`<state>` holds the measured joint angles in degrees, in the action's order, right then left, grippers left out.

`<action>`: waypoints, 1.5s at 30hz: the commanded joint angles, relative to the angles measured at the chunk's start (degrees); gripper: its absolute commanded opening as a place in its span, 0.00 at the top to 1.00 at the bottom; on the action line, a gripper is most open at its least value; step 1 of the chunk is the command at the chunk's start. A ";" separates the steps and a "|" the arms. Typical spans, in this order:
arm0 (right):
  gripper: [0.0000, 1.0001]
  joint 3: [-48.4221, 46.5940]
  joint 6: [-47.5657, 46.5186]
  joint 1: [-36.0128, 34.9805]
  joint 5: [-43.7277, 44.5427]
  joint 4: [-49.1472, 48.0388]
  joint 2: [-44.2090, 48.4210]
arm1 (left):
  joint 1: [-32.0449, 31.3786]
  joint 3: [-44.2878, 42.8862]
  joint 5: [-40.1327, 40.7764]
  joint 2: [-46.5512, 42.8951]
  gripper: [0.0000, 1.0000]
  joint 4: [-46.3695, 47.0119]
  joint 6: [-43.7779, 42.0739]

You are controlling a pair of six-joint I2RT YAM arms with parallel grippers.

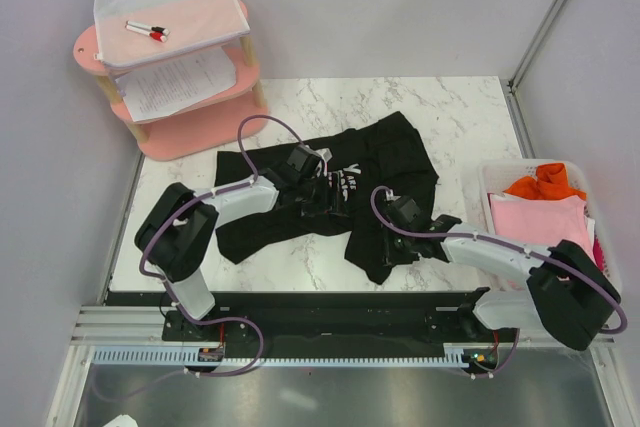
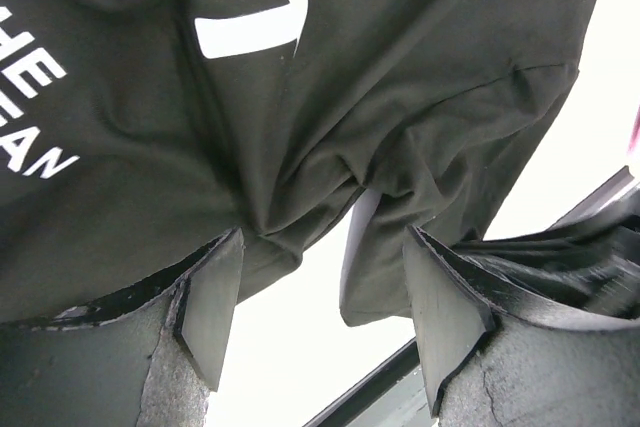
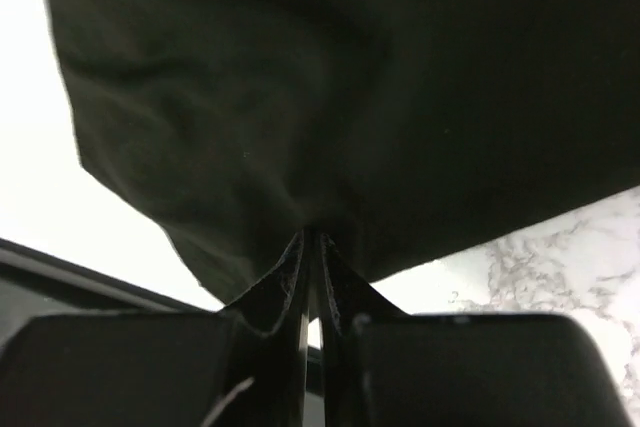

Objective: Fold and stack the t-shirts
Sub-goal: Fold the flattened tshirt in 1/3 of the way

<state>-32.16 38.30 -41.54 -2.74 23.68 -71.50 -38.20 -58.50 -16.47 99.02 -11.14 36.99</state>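
Observation:
A black t-shirt (image 1: 400,152) with white chest lettering lies crumpled in the middle of the marble table. My left gripper (image 1: 325,192) is over its middle beside the lettering. In the left wrist view the gripper (image 2: 325,237) is open, with bunched black cloth (image 2: 300,97) just beyond its fingertips. My right gripper (image 1: 383,247) is at the shirt's near right edge. In the right wrist view it (image 3: 312,237) is shut on a pinch of the black cloth (image 3: 350,77). A pink t-shirt (image 1: 540,219) and an orange t-shirt (image 1: 545,184) lie in a bin at the right.
The white bin (image 1: 492,182) stands at the table's right edge. A pink tiered shelf (image 1: 190,127) at the back left holds white printed sheets (image 1: 175,82) and markers (image 1: 147,32). The table's dark near rail (image 2: 380,377) is close to the right gripper.

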 commanded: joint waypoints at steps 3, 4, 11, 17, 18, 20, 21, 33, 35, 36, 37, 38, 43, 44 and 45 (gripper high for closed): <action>0.91 -1.14 0.19 -0.47 0.19 1.16 -8.90 | 2.94 0.05 2.40 -4.54 0.27 -2.57 -3.50; 0.92 -1.67 0.37 -0.56 0.80 2.84 -9.52 | 3.47 -0.03 2.84 -4.89 0.28 -3.27 -3.77; 0.99 -5.89 2.30 -1.17 8.09 18.13 -4.97 | 8.31 0.93 6.18 -7.26 0.28 -7.93 -6.40; 1.00 -8.87 2.65 -1.79 9.15 28.07 -0.66 | 11.74 0.84 8.12 -7.35 0.28 -11.10 -8.07; 1.00 -9.67 2.57 -1.88 11.51 30.70 -0.31 | 12.17 0.84 8.38 -7.44 0.27 -11.27 -8.16; 1.00 -11.25 2.30 -2.06 12.93 31.51 0.92 | 12.44 1.02 9.26 -7.79 0.27 -11.89 -8.60; 1.00 -11.78 2.04 -2.05 12.94 30.64 2.58 | 12.62 1.02 9.35 -7.97 0.28 -11.98 -8.69; 0.99 -10.11 -1.57 -4.24 1.26 5.60 -5.65 | 17.01 4.27 12.51 -11.66 0.30 -15.05 -9.48; 1.00 -10.55 -1.30 -5.39 1.25 3.58 -8.81 | 18.85 4.88 12.43 -12.71 0.32 -15.58 -9.48; 1.00 -10.73 -1.13 -6.44 1.16 3.30 -9.78 | 19.47 5.41 12.43 -13.06 0.32 -15.76 -9.48; 1.00 -11.25 -1.13 -6.80 1.51 3.21 -10.40 | 20.08 5.59 12.25 -13.67 0.32 -15.93 -9.74; 1.00 -11.34 -1.04 -7.15 1.51 3.13 -11.98 | 21.13 5.85 12.42 -14.03 0.32 -16.11 -9.66; 1.00 -12.39 -1.21 -8.91 2.39 5.84 -16.55 | 23.52 7.26 12.78 -14.12 0.33 -16.72 -8.78; 1.00 -12.66 -1.13 -9.17 3.70 8.11 -18.04 | 23.87 7.35 12.78 -13.60 0.33 -16.81 -8.69; 1.00 -12.75 -0.87 -9.70 5.28 9.44 -18.66 | 24.04 7.43 12.86 -13.42 0.34 -17.16 -8.26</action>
<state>-44.42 37.50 -49.69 -0.32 30.13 -85.84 -14.92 -51.70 -4.54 86.46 -27.42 29.43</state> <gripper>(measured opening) 0.007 0.671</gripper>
